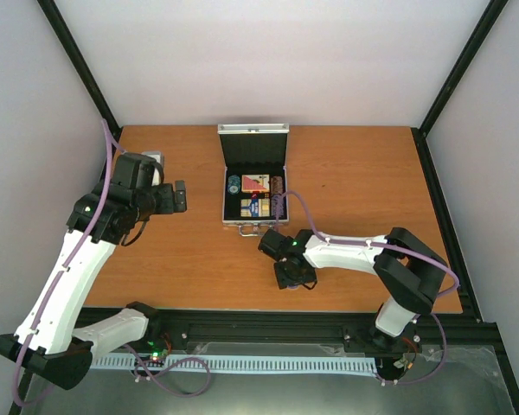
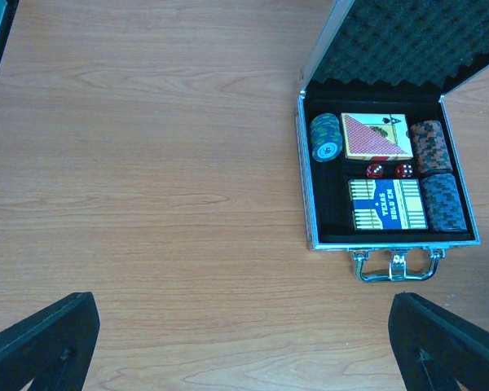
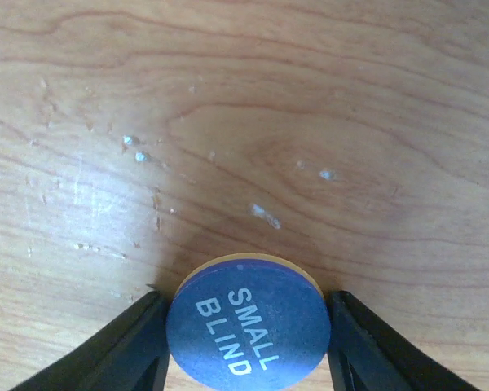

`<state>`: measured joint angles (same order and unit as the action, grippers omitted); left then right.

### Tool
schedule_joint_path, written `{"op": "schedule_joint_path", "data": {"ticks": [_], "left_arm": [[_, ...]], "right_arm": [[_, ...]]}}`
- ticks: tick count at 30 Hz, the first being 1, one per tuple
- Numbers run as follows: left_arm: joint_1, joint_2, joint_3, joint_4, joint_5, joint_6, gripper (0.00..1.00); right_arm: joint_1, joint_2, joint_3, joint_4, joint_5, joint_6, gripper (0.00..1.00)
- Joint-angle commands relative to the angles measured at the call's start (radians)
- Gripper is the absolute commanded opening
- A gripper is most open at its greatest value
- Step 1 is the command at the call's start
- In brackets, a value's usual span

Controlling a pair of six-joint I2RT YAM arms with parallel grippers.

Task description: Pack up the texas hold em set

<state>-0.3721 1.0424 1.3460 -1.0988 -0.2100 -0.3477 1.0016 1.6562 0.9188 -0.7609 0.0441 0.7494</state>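
The right tool (image 3: 244, 330) grips the blue disc (image 3: 246, 319) by its edges, low over the counter (image 3: 228, 122). The open case (image 2: 305, 183) lies just beyond it. Next, it likely has to lift the disc and release it inside. The left tool (image 2: 244, 342) hangs released.

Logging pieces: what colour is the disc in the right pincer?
Blue disc, white lettering; right wrist view.

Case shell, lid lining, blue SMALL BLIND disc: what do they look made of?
Small silver case: likely aluminium, going by the bright, reflective metal frame. Black lid lining: soft foam, matte egg-crate peaks. Round blue SMALL BLIND disc: probably matte plastic, white printed lettering, yellowish layer at its edge.
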Motion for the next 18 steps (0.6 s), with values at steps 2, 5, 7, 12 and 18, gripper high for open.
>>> {"op": "schedule_joint_path", "data": {"ticks": [2, 5, 7, 12, 18], "left_arm": [[-0.004, 0.003, 0.004, 0.018, -0.005, 0.003, 1.00], [-0.004, 0.007, 0.005, 0.020, -0.001, 0.005, 1.00], [-0.003, 0.007, 0.005, 0.019, -0.003, 0.008, 1.00], [-0.004, 0.000, 0.008, 0.015, -0.010, 0.015, 1.00], [-0.004, -0.011, 0.005, 0.013, -0.015, 0.018, 1.00]], "right_arm": [[0.012, 0.051, -0.058, -0.063, -0.035, 0.026, 0.51], [0.012, 0.053, -0.044, -0.069, -0.032, 0.028, 0.44], [0.012, 0.054, -0.030, -0.081, -0.025, 0.030, 0.41], [0.012, 0.045, 0.061, -0.140, 0.010, 0.023, 0.40], [0.011, 0.062, 0.234, -0.213, 0.049, 0.006, 0.40]]}}
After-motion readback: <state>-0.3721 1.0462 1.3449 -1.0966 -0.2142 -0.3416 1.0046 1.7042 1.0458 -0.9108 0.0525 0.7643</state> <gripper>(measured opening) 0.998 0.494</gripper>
